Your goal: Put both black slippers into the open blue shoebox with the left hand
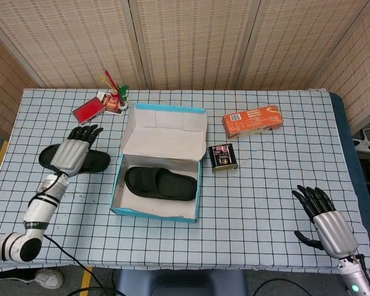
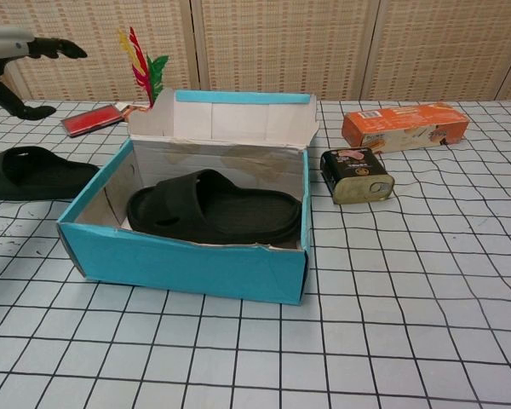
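One black slipper (image 1: 160,183) (image 2: 211,205) lies flat inside the open blue shoebox (image 1: 131,213) (image 2: 183,266). The other black slipper (image 1: 96,161) (image 2: 34,173) lies on the table left of the box. My left hand (image 1: 71,152) (image 2: 21,60) hovers over that slipper with its fingers spread and nothing in it. My right hand (image 1: 325,221) hovers over the table's front right, fingers apart and empty; the chest view does not show it.
A dark tin can (image 1: 222,156) (image 2: 354,175) stands right of the box, an orange carton (image 1: 251,121) (image 2: 404,125) behind it. A red case (image 1: 89,110) (image 2: 92,118) and a holder with coloured sticks (image 1: 115,92) (image 2: 142,70) sit at the back left.
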You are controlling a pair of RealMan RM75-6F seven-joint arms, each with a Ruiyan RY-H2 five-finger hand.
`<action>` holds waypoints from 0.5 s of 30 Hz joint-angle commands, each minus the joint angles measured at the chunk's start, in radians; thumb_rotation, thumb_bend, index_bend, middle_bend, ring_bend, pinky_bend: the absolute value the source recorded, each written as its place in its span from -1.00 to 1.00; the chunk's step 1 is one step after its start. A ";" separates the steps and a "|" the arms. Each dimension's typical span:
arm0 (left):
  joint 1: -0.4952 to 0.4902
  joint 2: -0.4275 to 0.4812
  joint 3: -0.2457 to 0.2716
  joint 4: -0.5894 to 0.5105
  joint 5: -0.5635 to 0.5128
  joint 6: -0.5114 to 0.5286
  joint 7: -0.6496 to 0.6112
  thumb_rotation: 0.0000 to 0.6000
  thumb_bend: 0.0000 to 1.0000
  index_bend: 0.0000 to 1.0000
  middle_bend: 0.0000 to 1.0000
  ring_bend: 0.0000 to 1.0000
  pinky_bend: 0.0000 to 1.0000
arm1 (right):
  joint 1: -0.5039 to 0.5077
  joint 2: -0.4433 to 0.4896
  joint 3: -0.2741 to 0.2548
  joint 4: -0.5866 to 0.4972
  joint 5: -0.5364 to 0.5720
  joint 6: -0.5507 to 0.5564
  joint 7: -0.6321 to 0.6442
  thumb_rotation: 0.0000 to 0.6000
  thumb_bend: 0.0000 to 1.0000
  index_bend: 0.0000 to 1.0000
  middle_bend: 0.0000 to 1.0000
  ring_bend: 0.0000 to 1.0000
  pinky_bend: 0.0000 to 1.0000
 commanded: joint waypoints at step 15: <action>0.011 -0.175 0.077 0.550 -0.160 -0.367 -0.062 1.00 -0.24 -1.00 -1.00 -1.00 -0.91 | -0.002 -0.015 -0.002 -0.012 0.004 -0.015 -0.039 1.00 -0.79 -1.00 -1.00 -1.00 -1.00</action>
